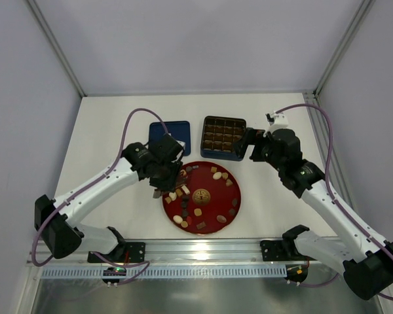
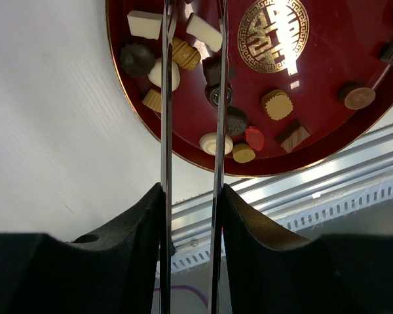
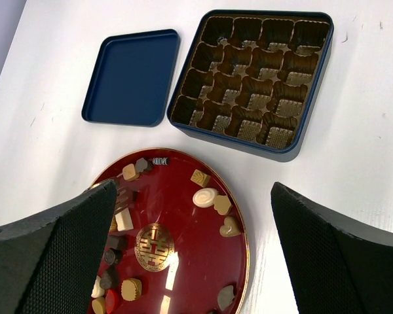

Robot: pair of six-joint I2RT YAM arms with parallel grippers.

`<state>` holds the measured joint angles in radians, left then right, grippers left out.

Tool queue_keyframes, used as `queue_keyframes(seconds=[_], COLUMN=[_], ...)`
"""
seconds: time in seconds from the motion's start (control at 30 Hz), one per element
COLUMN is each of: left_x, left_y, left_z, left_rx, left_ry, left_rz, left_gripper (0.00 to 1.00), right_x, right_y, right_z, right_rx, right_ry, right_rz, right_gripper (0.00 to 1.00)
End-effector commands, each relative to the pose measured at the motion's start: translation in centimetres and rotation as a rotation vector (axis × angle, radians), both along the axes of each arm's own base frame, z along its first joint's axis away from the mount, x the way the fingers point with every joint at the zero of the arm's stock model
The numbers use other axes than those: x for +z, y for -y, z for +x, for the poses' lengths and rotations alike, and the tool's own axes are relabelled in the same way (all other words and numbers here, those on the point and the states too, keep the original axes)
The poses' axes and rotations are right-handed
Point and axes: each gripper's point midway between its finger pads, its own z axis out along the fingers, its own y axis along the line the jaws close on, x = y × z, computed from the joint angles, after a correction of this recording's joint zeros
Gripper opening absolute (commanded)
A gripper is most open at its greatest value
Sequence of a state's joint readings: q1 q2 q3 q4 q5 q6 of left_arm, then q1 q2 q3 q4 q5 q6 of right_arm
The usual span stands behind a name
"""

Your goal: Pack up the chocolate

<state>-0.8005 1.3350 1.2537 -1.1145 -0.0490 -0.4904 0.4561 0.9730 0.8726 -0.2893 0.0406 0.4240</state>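
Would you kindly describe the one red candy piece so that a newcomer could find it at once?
Start at the round red plate with the gold emblem. By its rim nearest the metal rail sit a dark round piece, a yellow piece and a striped brown square. The red piece between them is the only bright red candy.

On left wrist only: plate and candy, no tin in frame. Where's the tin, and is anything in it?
Observer: The dark blue tin sits beyond the red plate; its compartments all look empty.
Operator: Lid?
Observer: The lid lies flat, left of the tin and apart from it.
Operator: Right arm?
Observer: The right gripper hangs by the tin's right edge, jaws wide open, holding nothing.
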Motion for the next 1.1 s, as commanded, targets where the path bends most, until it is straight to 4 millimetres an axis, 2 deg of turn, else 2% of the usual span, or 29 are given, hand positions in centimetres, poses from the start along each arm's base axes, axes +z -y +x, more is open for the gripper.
queue_keyframes(seconds=[0.0, 0.57, 0.73, 1.07], left_x=[-0.2, -1.8, -1.8, -0.6], left_y=[0.5, 0.8, 0.9, 1.1], left_z=[0.9, 1.3, 1.4, 2.0], left_rx=[0.004, -0.004, -0.008, -0.019], left_ry=[0.037, 0.017, 0.016, 0.046], left_rz=[0.0, 0.031, 0.031, 0.03], left_gripper=[0.39, 0.37, 0.28, 0.17], right_x=[1.1, 0.7, 0.5, 0.5], right_y=[-0.1, 0.0, 0.0, 0.0], right_z=[-0.1, 0.0, -0.1, 0.0], right_rx=[0.003, 0.003, -0.001, -0.001], right_ry=[0.04, 0.035, 0.032, 0.034], right_rz=[0.02, 0.018, 0.018, 0.019], right_gripper=[1.0, 1.0, 1.0, 1.0])
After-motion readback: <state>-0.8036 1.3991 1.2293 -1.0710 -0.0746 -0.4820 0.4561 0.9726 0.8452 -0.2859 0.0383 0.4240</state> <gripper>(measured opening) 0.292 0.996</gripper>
